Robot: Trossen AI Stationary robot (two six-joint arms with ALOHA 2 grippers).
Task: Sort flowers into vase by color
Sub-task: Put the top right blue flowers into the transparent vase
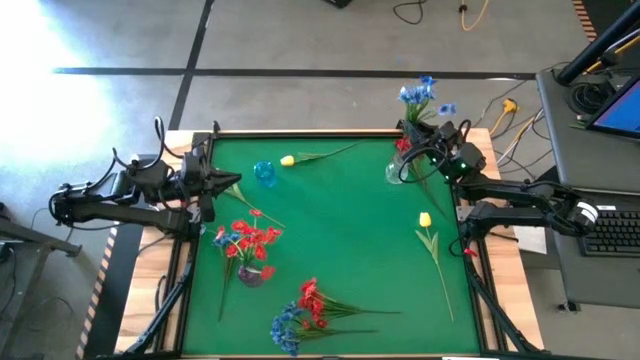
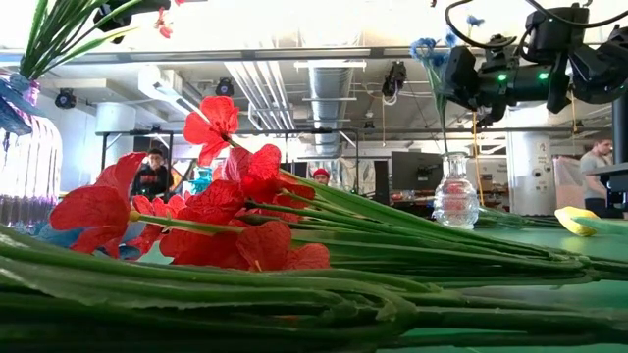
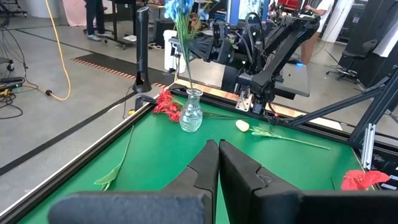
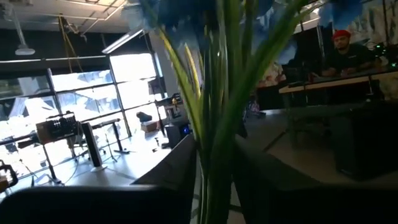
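Observation:
My right gripper [image 1: 425, 133] is at the table's far right corner, above a clear glass vase [image 1: 396, 170], and is shut on a blue flower [image 1: 424, 93]. The flower stands upright, and its stem [image 3: 186, 62] runs down into the vase's mouth [image 3: 193, 93]. A red flower [image 3: 166, 104] lies against the vase's foot. My left gripper [image 3: 217, 158] is shut and holds nothing. It hovers at the far left [image 1: 214, 186], near a small blue vase [image 1: 265, 172]. Red flowers [image 1: 250, 240] stand in another vase [image 1: 252, 273]. My right gripper pinches the blue flower's green stems [image 4: 217, 140] between its two fingers, below the blossoms. The fingers come about level from the table's right side and lie across the stems. The flower stays upright, with its lower end in the clear vase's neck [image 2: 454, 162].
Two yellow flowers lie loose on the green mat, one at the far edge [image 1: 288, 160] and one on the right [image 1: 425, 220]. A pile of red and blue flowers [image 1: 300, 310] lies at the near edge. The mat's middle is bare. A desk with a keyboard [image 1: 610, 230] stands to the right.

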